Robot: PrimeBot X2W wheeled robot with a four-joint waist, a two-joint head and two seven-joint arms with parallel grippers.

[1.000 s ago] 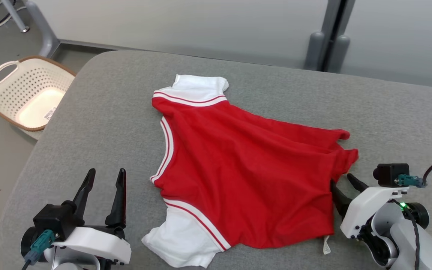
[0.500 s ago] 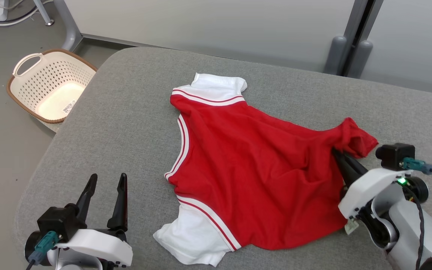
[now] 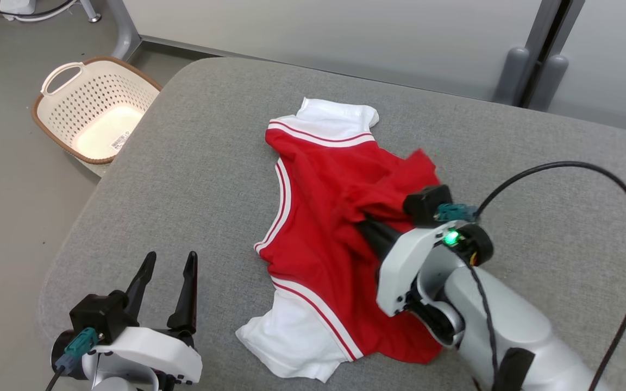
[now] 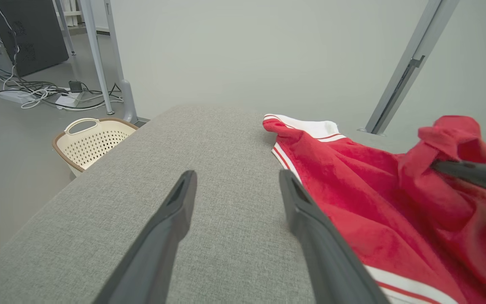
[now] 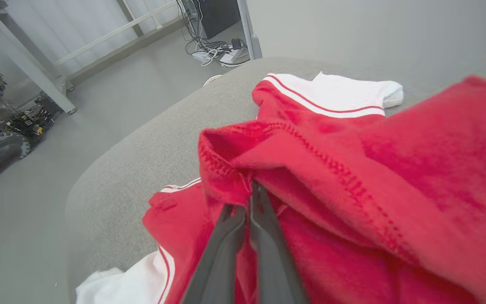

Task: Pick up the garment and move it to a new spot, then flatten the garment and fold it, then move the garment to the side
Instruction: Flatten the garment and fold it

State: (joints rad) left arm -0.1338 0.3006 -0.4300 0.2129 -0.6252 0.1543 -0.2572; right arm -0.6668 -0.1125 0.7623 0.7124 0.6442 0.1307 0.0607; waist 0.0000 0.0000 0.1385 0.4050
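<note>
The garment is a red T-shirt with white sleeves and red-striped trim, lying on the grey padded table. My right gripper is shut on the shirt's red hem, lifted and carried over the shirt's middle, so the cloth folds back on itself. In the right wrist view the hem bunches at the closed fingertips. My left gripper stands open near the front left of the table, left of the shirt, with nothing between its fingers. The garment lies just right of it.
A cream perforated laundry basket with a brown rim stands on the floor off the table's far left corner. A black cable loops above the table's right side. Grey partition walls and posts run behind the table.
My right gripper has carried the red hem from the shirt's right edge leftward over its middle, folding the cloth. The head camera has shifted, so the scene sits further right. The left gripper stays put.
</note>
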